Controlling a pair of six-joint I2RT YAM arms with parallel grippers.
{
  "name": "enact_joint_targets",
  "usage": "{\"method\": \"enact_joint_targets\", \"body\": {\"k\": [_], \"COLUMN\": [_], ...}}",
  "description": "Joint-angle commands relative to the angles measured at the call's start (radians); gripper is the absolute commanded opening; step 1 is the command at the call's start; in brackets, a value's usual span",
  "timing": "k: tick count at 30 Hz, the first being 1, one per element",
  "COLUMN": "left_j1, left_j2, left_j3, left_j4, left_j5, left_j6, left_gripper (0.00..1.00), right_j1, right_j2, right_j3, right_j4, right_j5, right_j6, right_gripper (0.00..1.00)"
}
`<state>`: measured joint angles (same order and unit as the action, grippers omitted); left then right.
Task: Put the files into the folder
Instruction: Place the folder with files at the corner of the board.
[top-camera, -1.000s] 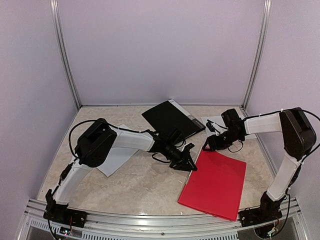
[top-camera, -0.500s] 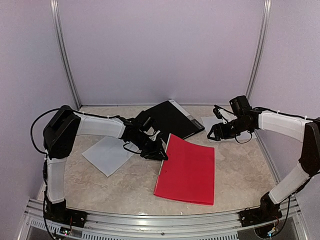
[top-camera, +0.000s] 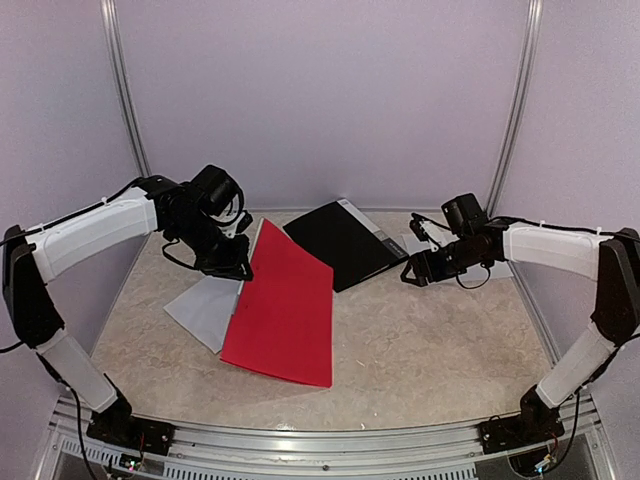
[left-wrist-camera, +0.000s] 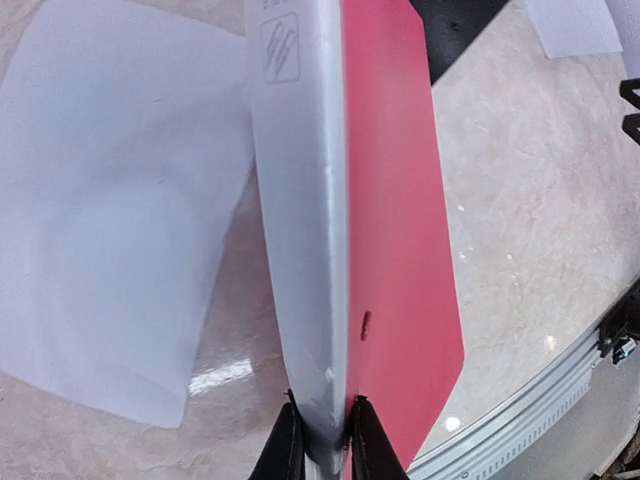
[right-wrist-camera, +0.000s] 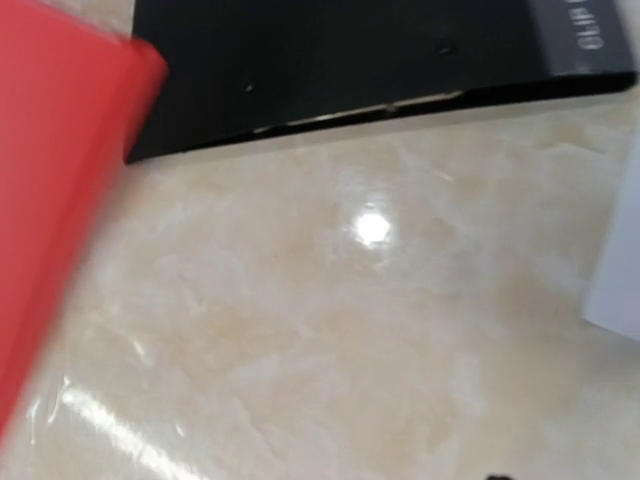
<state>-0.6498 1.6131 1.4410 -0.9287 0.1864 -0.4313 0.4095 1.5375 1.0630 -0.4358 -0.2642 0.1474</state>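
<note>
The left gripper's (left-wrist-camera: 322, 440) jaws are shut tight on the pale edge of the red folder (top-camera: 285, 310), holding its far side raised while its near side rests on the table (top-camera: 430, 340); a blank white sheet (top-camera: 198, 305) lies partly beneath it at left; the right gripper (top-camera: 413, 274) hovers just right of the black folder (top-camera: 345, 240), near a second sheet (right-wrist-camera: 618, 250), its jaws impossible to read. So thin a pinch may let the folder slip; dragging it could crumple the sheet below.
</note>
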Motion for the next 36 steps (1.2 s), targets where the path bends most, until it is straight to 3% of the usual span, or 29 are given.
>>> {"method": "enact_joint_targets", "body": {"k": [1,7,12,19,25,31,36], "left_j1": [0.080,0.145,0.271,0.449,0.641,0.694,0.732], "left_j2": [-0.066,-0.189,-0.343,-0.420,-0.367,-0.184,-0.013], "left_j3": [0.019,0.008,-0.002,0.016,-0.042,0.035,0.031], "left_j4": [-0.223,-0.310,-0.288,-0.333,-0.240,-0.262,-0.214], "left_j5": [-0.152,-0.126,-0.027,-0.036,0.045,-0.102,-0.162], "left_j6": [0.078,0.097,0.113,0.176,0.215,0.203,0.219], "left_gripper": [0.00,0.00,0.00,0.00,0.00,0.00,0.00], "right_j1": [0.044,0.093,0.135,0.228,0.337,0.409,0.435], "right_j2": [0.072,0.174,0.267,0.475,0.729,0.998,1.059], "right_j3": [0.046,0.122,0.198,0.465,0.832,1.179,1.208], "right_j4": [0.067,0.138,0.160,0.151,0.085,0.016,0.022], "right_j5": [0.024,0.014,0.004,0.010,0.034,0.033,0.029], "right_j6": [-0.010,-0.003,-0.002,0.003,-0.006,-0.003,0.008], "right_gripper": [0.68,0.68,0.68,0.68,0.68,0.68,0.68]}}
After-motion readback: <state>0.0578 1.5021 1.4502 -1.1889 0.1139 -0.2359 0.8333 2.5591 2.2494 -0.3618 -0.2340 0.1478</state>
